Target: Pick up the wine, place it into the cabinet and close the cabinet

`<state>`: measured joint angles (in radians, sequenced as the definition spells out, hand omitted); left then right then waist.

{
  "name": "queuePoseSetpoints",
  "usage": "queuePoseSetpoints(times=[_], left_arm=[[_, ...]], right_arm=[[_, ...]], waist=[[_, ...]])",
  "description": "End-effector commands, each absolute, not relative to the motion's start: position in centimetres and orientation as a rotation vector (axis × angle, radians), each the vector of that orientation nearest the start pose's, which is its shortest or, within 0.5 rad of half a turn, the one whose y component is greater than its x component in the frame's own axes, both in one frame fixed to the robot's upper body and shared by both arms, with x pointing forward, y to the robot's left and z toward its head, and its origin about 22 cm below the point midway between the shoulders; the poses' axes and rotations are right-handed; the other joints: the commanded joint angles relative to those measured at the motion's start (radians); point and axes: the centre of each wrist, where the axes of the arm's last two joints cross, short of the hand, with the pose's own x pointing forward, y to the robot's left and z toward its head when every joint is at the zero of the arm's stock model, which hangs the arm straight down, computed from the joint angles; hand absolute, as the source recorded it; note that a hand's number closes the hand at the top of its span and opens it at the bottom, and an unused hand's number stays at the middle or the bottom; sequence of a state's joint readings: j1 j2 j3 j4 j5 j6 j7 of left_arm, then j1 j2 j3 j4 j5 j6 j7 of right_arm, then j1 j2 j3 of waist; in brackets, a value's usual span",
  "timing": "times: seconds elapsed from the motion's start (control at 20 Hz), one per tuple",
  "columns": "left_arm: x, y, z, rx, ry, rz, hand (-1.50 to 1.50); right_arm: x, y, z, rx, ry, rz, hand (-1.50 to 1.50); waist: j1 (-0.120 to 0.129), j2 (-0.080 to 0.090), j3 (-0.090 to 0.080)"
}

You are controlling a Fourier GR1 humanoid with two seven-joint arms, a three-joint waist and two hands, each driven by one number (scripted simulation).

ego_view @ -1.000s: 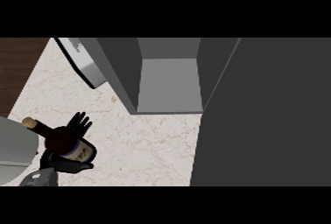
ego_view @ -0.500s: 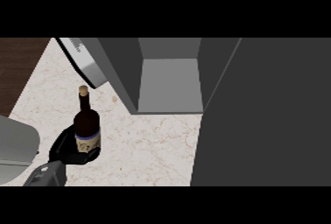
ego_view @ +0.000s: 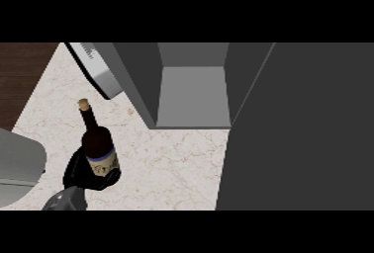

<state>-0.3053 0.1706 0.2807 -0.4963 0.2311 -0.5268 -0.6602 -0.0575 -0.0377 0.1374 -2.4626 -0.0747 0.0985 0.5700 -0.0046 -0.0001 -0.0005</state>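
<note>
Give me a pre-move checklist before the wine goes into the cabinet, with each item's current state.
1. Bottle held: the left hand is curled round the lower body of the wine bottle. Ok.
2. Bottle attitude: neck and cork point up and away from the hand, roughly upright. Ok.
3. Cabinet open: the cabinet shows an open compartment, with its door swung out to the right. Ok.
4. Path to the opening: the door stands off to the right, not between bottle and compartment. Ok.
5. Compartment free of other items: nothing shows on the visible shelf. Ok.
6. Right hand ready for the door: not in view. Cannot tell.
</note>
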Motion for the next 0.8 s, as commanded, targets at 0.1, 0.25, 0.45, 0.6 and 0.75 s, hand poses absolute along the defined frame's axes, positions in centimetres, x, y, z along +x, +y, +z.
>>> queuePoseSetpoints(times=[0.1,0.25,0.45,0.6,0.75], left_arm=[[24.7,28.4,-15.0,-0.258,-1.637,0.476,1.5],[25.3,28.5,-13.7,-0.264,-1.687,0.496,1.5],[23.4,27.9,-13.7,-0.363,-1.649,0.464,1.5],[25.1,25.9,-12.0,-0.365,-1.672,0.435,1.5],[25.3,24.5,-11.8,-0.384,-1.706,0.358,1.5]], right_arm=[[14.0,-21.1,20.5,0.263,-1.961,0.249,-1.5],[14.2,-20.7,20.7,0.253,-1.948,0.267,-1.5],[13.9,-21.5,20.8,0.247,-1.947,0.257,-1.5],[16.0,-20.7,19.5,0.256,-1.947,0.257,-1.5],[14.6,-21.2,21.5,0.258,-1.941,0.228,-1.5]], waist=[[-0.001,-0.001,0.0],[0.007,-0.003,0.001],[0.01,-0.004,0.001],[0.009,-0.002,0.001],[0.006,-0.002,0.0]])
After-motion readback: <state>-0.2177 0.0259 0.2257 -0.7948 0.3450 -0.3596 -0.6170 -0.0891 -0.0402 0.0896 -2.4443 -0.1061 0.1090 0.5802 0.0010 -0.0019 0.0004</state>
